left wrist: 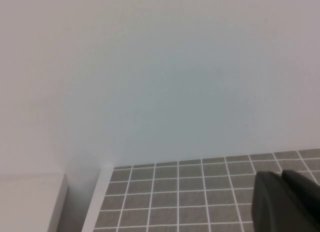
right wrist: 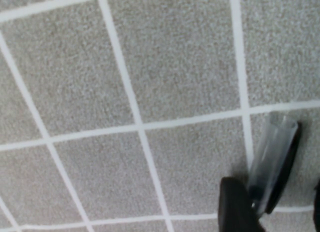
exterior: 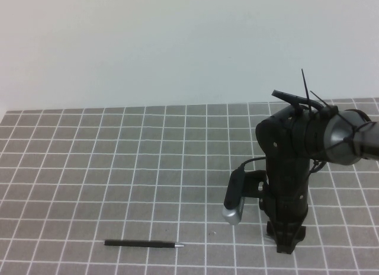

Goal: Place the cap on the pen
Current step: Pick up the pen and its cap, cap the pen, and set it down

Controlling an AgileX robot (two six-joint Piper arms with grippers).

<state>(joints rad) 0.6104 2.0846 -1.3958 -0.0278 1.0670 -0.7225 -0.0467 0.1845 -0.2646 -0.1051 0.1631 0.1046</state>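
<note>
Clear plastic with a dark clip, the cap (right wrist: pixel 274 157) is lying flat on the grey gridded mat (exterior: pixel 89 168) at the near right. Your right gripper (exterior: pixel 288 242) is hanging directly over it, pointing down. Its fingers (right wrist: pixel 236 204) are standing apart, one on each side of the cap's long axis and clenching nothing, so you are looking at a straddle, not a grasp.

The pen (exterior: pixel 141 243) is lying well apart to the left along the near edge. Its long axis is running left to right and its silver tip is facing right, toward your right arm. Once the cap is in hand, you are probably carrying it leftward and lining its open end up with that tip.

Your left gripper (left wrist: pixel 286 204) is sitting out of the high view on the left, facing the far wall, and its state cannot be told.
</note>
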